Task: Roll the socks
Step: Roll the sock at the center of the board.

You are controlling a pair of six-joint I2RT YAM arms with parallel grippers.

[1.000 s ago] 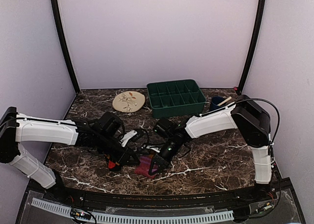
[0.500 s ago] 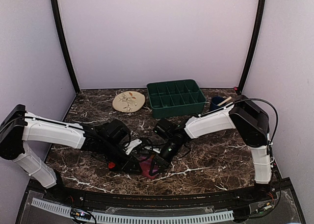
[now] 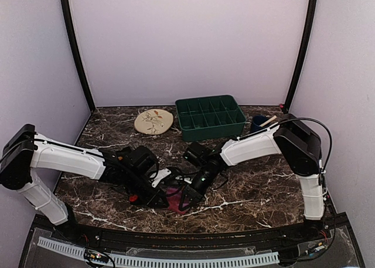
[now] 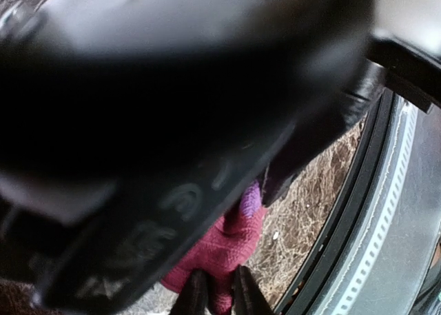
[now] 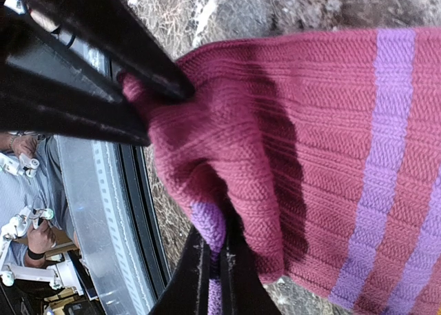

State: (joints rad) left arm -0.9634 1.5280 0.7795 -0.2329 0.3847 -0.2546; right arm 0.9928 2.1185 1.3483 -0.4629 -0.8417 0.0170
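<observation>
The magenta sock (image 3: 174, 196) lies bunched at the table's front centre, between both grippers. My left gripper (image 3: 164, 195) comes at it from the left. In the left wrist view its fingertips (image 4: 219, 298) pinch a fold of the magenta fabric (image 4: 224, 249). My right gripper (image 3: 185, 199) is shut on the sock's purple toe (image 5: 207, 222), and the purple-striped body (image 5: 324, 156) spreads beyond it. The left gripper's dark fingers (image 5: 110, 67) hold the sock's upper-left corner. A red-orange patch (image 3: 133, 197) of the black sock shows beside the left arm; the rest is hidden.
A beige floral plate (image 3: 153, 121) sits at the back left. A green divided tray (image 3: 211, 116) stands at the back centre, with a blue cup (image 3: 259, 124) to its right. The table's black front rail (image 4: 386, 211) runs close to the sock.
My left gripper has moved right up to the magenta sock and closed onto a fold of it. The right gripper has kept its hold on the toe, almost still.
</observation>
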